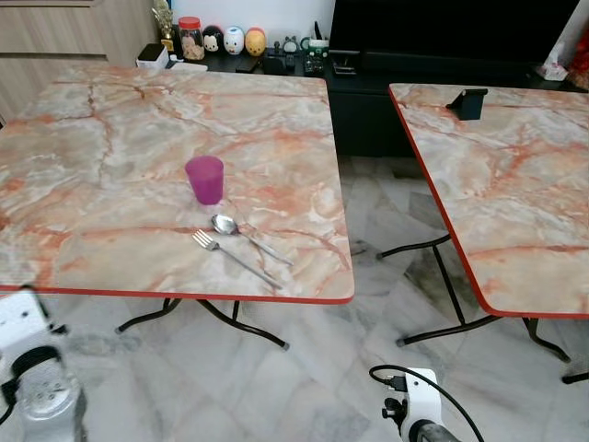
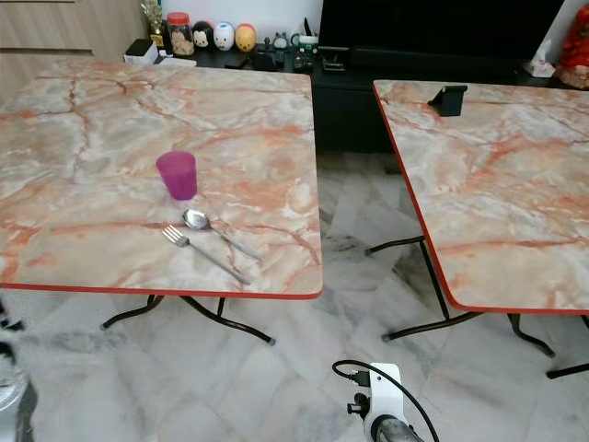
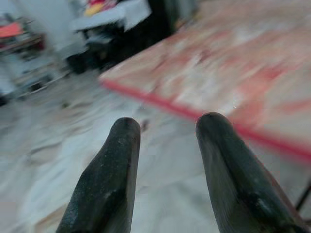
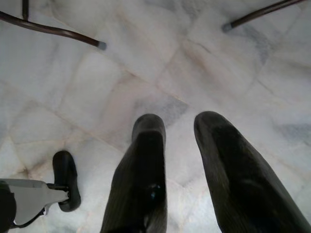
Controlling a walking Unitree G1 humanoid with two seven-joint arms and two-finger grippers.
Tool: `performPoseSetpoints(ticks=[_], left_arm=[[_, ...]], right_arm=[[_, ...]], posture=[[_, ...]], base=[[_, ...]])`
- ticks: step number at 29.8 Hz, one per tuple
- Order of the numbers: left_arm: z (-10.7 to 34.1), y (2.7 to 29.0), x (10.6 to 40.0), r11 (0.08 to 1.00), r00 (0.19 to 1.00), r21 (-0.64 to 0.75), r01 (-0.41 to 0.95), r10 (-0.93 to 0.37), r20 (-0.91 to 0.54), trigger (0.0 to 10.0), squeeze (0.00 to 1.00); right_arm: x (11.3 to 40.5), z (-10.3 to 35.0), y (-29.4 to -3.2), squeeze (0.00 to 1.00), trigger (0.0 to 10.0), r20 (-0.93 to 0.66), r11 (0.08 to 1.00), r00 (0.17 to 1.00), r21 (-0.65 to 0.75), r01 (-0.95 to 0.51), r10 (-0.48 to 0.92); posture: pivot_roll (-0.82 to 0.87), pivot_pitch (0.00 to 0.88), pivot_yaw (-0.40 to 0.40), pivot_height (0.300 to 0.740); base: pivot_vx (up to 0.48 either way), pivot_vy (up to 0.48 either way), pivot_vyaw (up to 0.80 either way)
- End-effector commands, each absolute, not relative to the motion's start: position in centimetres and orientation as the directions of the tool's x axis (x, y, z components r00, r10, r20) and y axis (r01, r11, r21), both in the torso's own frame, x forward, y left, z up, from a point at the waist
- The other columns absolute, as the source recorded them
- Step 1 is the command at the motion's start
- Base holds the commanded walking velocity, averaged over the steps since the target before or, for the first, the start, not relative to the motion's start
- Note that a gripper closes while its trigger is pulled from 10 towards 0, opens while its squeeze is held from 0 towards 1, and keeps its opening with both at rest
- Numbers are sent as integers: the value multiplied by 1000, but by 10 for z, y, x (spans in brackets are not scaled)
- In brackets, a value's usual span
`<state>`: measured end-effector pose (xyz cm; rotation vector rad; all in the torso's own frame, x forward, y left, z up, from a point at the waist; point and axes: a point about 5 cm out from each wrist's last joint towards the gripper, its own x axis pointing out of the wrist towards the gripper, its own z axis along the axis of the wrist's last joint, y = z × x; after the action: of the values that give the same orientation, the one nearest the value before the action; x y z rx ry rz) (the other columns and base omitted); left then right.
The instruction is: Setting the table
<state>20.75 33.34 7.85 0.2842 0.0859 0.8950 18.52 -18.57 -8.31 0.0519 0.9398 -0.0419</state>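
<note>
Here, nearest, the left arm is moving and the right arm hangs low and idle: the left gripper (image 3: 165,145) is spread and empty just short of the red table edge, and the right gripper (image 4: 180,145) is parted and empty over the pale marble floor (image 4: 146,63). On the marbled orange tabletop (image 1: 110,138), the steel fork (image 1: 230,256) and steel spoon (image 1: 247,234) lie side by side near the front edge, likely a place setting. The magenta plastic cup (image 1: 204,179) stands upright just behind them. A second tabletop (image 1: 515,184) stands apart, to the right.
</note>
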Motion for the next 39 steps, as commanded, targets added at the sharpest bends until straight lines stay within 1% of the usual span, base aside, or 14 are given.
performPoseSetpoints(ticks=[1, 2, 3, 5, 6, 9, 10, 17, 22, 24, 26, 32, 34, 39], left_arm=[[55, 341, 195, 566, 572, 312, -763, 816, -81, 10000, 0], [47, 341, 193, 573, 566, 315, -756, 815, -124, 10000, 0], [21, 333, 195, 679, 610, 312, -665, 734, -298, 10000, 0], [0, 318, 201, 794, 667, 281, -538, 606, -434, 10000, 0], [1, 314, 203, 806, 691, 284, -519, 591, -416, 10000, 0], [-8, 287, 217, 913, 803, 290, -287, 395, -447, 10000, 0], [-10, 282, 219, 921, 813, 298, -253, 369, -451, 10000, 0], [-42, 259, 216, 954, 723, 289, -77, 253, -643, 10000, 0], [-52, 252, 208, 967, 690, 250, -57, 219, -690, 10000, 0], [-55, 251, 205, 970, 677, 231, -77, 221, -702, 10000, 0], [-58, 250, 202, 973, 661, 164, -163, 231, -714, 10000, 0], [-64, 243, 196, 984, 645, 128, -124, 178, -743, 10000, 0], [-69, 241, 189, 985, 631, 81, -152, 160, -759, 10000, 0], [-74, 244, 179, 979, 603, 70, -193, 174, -778, 10000, 0]], right_arm=[[184, -83, -188, 0, 10000, -810, 998, 586, 19, 62, -21], [184, -83, -188, 0, 10000, -810, 998, 586, 19, 63, -22], [184, -83, -188, 0, 10000, -810, 998, 586, 19, 65, -23], [184, -83, -188, 0, 10000, -811, 998, 585, 19, 67, -24], [184, -83, -188, 0, 10000, -811, 998, 585, 18, 65, -24], [184, -83, -188, 0, 10000, -810, 997, 586, 20, 68, -24], [184, -83, -188, 0, 10000, -809, 997, 587, 22, 69, -23], [185, -83, -187, 0, 10000, -811, 997, 585, 31, 68, -15], [186, -83, -188, 0, 10000, -811, 997, 585, 29, 73, -19], [186, -83, -188, 0, 10000, -811, 997, 585, 30, 74, -20], [186, -83, -187, 0, 10000, -810, 997, 586, 33, 73, -16], [186, -83, -187, 0, 10000, -810, 997, 587, 34, 71, -14], [186, -83, -187, 0, 10000, -809, 997, 587, 34, 72, -15], [187, -82, -187, 0, 10000, -809, 997, 587, 38, 64, -7]], posture=[[123, 0, -56, 740], [122, 0, -57, 740], [120, 0, -57, 740], [130, 0, -62, 740], [126, 0, -61, 740], [120, 0, -59, 740], [118, 0, -59, 740], [99, 0, -58, 740], [97, 0, -54, 740], [92, 0, -54, 740], [89, 0, -58, 740], [88, 0, -58, 740], [80, 0, -53, 740], [77, 0, -54, 740]], base=[[0, 0, 0], [0, 0, 0], [0, 0, 0], [0, 0, 0], [0, 0, 0], [0, 0, 0], [0, 0, 0], [0, 0, 0], [0, 0, 0], [0, 0, 0], [0, 0, 0], [0, 0, 0], [0, 0, 0], [0, 0, 0]])
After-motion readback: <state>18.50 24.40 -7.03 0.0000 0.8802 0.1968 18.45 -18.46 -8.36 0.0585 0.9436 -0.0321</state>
